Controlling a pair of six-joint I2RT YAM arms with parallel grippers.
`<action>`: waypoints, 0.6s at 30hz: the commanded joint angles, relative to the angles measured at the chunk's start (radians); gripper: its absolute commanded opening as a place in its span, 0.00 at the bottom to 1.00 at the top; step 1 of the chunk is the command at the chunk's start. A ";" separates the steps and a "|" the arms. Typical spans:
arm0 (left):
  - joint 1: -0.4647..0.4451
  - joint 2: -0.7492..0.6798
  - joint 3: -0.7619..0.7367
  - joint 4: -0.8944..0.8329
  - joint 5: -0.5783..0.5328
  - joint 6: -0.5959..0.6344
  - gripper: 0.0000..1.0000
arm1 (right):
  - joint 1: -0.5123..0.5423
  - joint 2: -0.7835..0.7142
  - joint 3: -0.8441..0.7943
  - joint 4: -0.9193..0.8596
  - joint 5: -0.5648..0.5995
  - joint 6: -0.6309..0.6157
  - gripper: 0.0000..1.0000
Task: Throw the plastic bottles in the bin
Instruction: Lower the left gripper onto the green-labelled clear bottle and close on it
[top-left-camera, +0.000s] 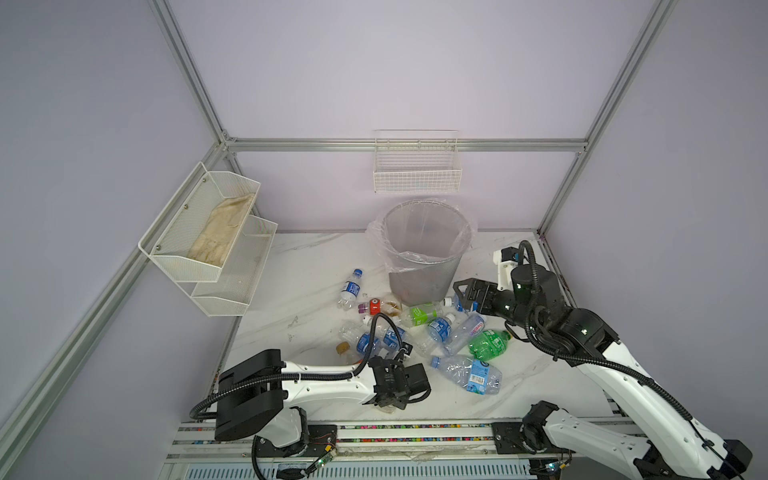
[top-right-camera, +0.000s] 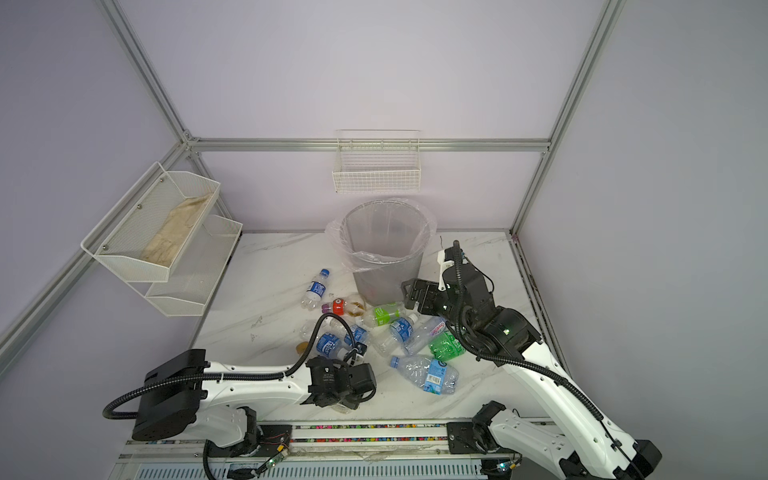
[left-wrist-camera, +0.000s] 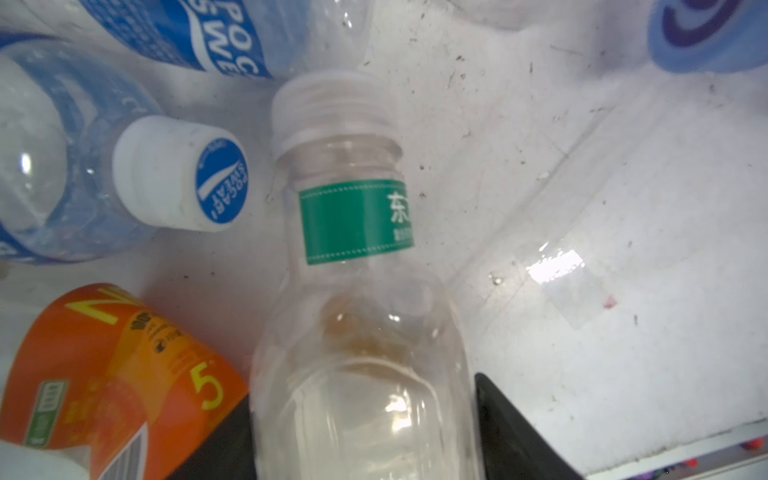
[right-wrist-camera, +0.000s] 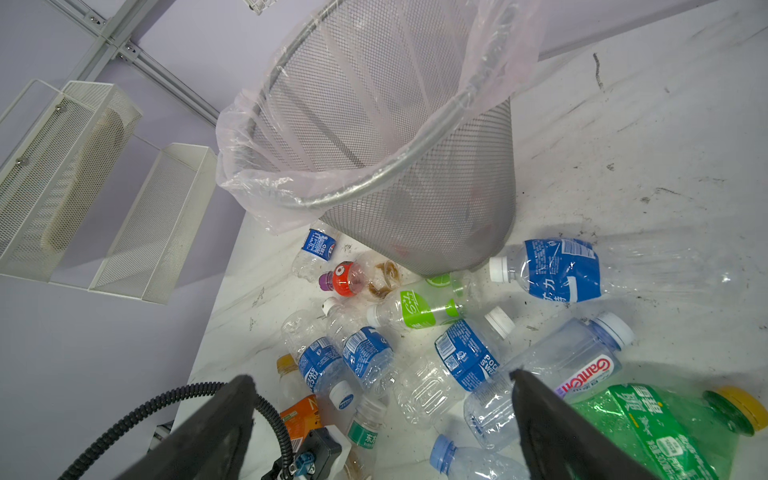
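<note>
1. Left gripper (top-left-camera: 387, 401), near table edge: jaws partly drawn in around a clear plastic bottle with a green band label (left-wrist-camera: 356, 220), one finger at each flank. Whether the hold is firm cannot be told. The bottle lies on the white marble-pattern table (top-left-camera: 291, 266).
2. Plastic bottles (top-left-camera: 440, 328), clear or green, variously labelled: a dozen or more, heaped on the table before the bin.
3. Round grey mesh bin with clear liner (top-left-camera: 419, 282): upright, no bottle plainly visible inside.
4. Right gripper (top-left-camera: 463, 297): jaws fully apart, empty, hovering just beside the bin above the heap.

Progress, as judged — barely begun; nearly every bottle remains.
</note>
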 joint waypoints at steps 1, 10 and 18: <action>-0.007 0.023 0.030 0.052 0.026 -0.011 0.57 | 0.001 -0.015 -0.003 0.003 -0.005 0.029 0.98; -0.007 0.021 0.050 0.057 0.018 -0.019 0.43 | 0.001 -0.030 -0.015 0.027 -0.020 0.045 0.97; -0.007 -0.052 0.049 0.082 -0.002 -0.014 0.40 | 0.001 0.029 0.026 0.029 -0.036 0.064 0.98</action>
